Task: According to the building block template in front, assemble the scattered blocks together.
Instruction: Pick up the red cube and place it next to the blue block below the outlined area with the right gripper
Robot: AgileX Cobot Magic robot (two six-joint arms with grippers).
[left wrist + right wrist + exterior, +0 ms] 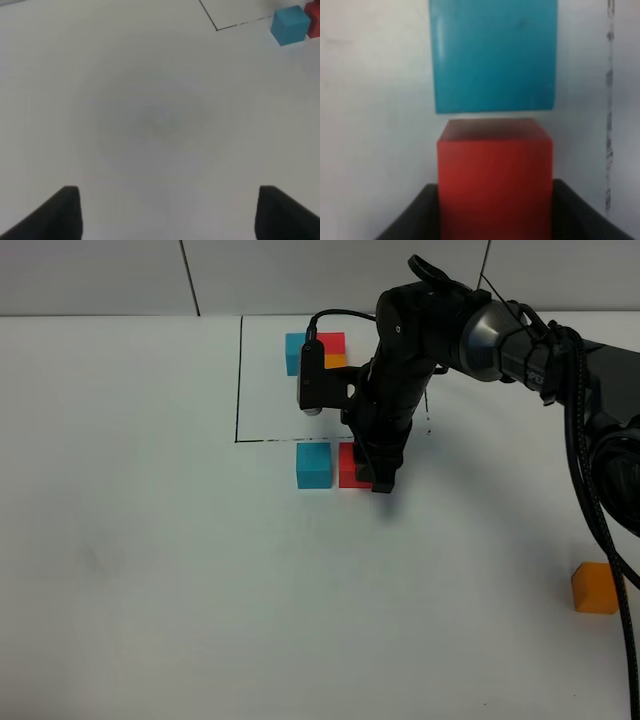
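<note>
The template, a teal (294, 352), red (333, 342) and orange (336, 361) L, sits at the back inside a thin black drawn rectangle (240, 380), partly hidden by my right arm. Just below the frame stand the loose teal cube (313, 465) and the loose red cube (352, 467), a narrow gap apart. My right gripper (378, 480) is shut on the red cube (495, 175), with the teal cube (494, 55) right beyond it. The loose orange cube (596, 588) lies far right. My left gripper (170, 212) is open and empty over bare table.
The white table (150, 570) meets a tiled wall at the back. The right arm's cables (590, 490) hang along the right side above the orange cube. The left wrist view shows the teal cube (290, 25) and the frame's corner line (235, 25) far off.
</note>
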